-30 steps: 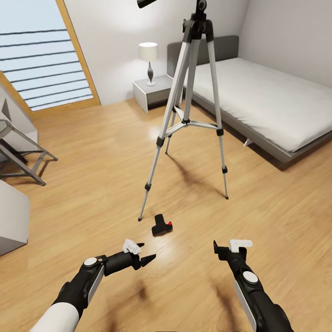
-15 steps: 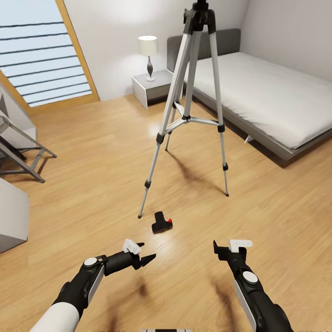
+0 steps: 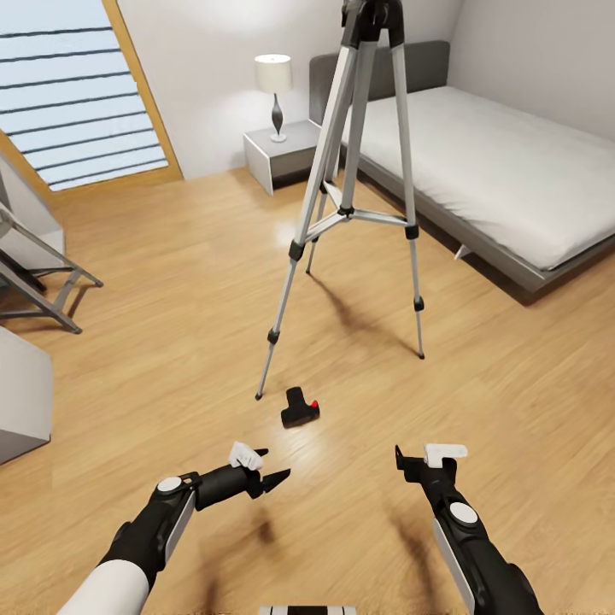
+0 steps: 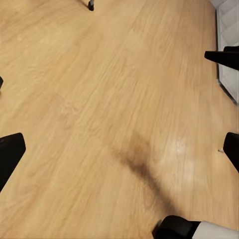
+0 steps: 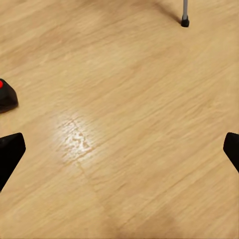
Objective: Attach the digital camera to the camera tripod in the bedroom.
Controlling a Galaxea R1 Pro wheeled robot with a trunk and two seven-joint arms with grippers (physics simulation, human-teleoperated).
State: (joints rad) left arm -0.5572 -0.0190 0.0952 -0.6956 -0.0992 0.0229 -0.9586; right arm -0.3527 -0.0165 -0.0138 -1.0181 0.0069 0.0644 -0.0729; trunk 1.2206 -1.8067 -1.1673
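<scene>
Camera [image 3: 300,407]: small black body, red round button on top, lying on the light wood plank floor [image 3: 171,282], just beside the near foot of the tripod [image 3: 354,196]; its corner with the red dot also at the edge of the right wrist view [image 5: 6,94]. Tripod: three silver tubular legs, black joints and feet, black head cut by the frame top; stands upright between camera and bed [image 3: 504,171]. Bed: grey frame, pale flat mattress. Nightstand [image 3: 282,158]: grey box, white-shaded lamp [image 3: 274,90] on it. Left gripper [image 3: 260,470]: black tapered fingers, apart, above bare floor. Right gripper [image 3: 423,457]: fingers apart, holding nothing.
</scene>
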